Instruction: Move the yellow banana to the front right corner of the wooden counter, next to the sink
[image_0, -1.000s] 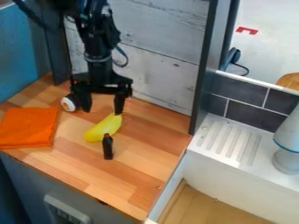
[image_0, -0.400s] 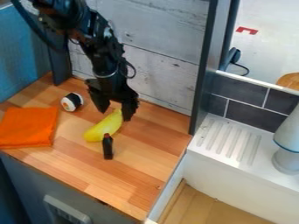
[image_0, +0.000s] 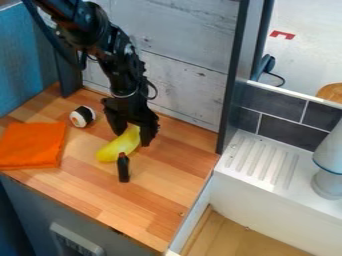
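My gripper (image_0: 133, 139) is open at the upper end of the yellow banana (image_0: 118, 146), one finger on each side of it. Whether the fingers touch the banana I cannot tell. Just in front of the banana's lower half stands a small dark bottle (image_0: 123, 169) with a reddish top. A black and white sushi roll (image_0: 83, 116) with an orange centre lies to the left of the gripper. At the counter's left is a folded orange cloth (image_0: 32, 145).
Behind the wooden counter (image_0: 160, 200) rises a whitewashed plank wall (image_0: 184, 70). A dark upright post (image_0: 234, 85) borders its right side. Further right are a white sink with a ribbed drainboard (image_0: 264, 162) and a grey-white lamp-like object (image_0: 330, 165).
The gripper has turned, moved right and away from the sushi roll, then come lower over the banana's upper end. The banana, bottle, roll and cloth have stayed put.
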